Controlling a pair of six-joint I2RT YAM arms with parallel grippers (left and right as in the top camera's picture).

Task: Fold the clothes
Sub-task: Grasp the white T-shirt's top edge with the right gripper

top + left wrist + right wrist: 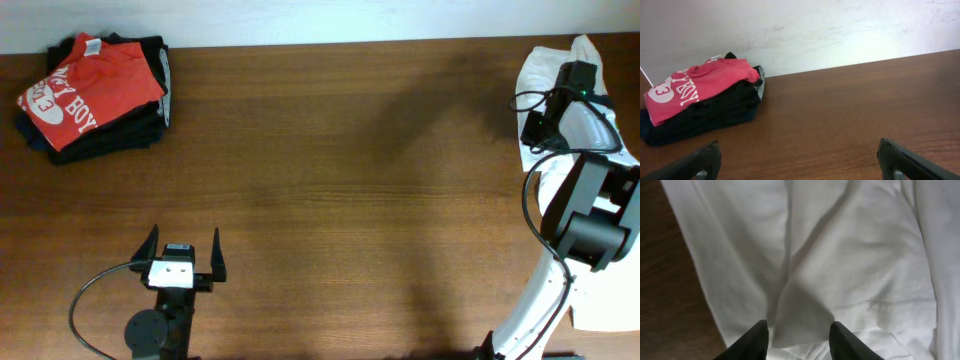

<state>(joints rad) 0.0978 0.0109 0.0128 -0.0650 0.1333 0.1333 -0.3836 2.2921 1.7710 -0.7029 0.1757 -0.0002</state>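
Observation:
The white T-shirt (547,66) lies crumpled at the table's far right edge; its print does not show. In the right wrist view it fills the frame (850,255). My right gripper (538,128) sits down on it. Its fingers (799,332) are narrowed around a raised fold of the white cloth that fills the gap between them. My left gripper (184,242) rests near the front left of the table, wide open and empty over bare wood (800,165), far from the shirt.
A red T-shirt with white lettering (90,85) (700,85) lies on a stack of dark folded garments (110,140) (715,112) at the back left corner. A white wall runs behind the brown table (340,180).

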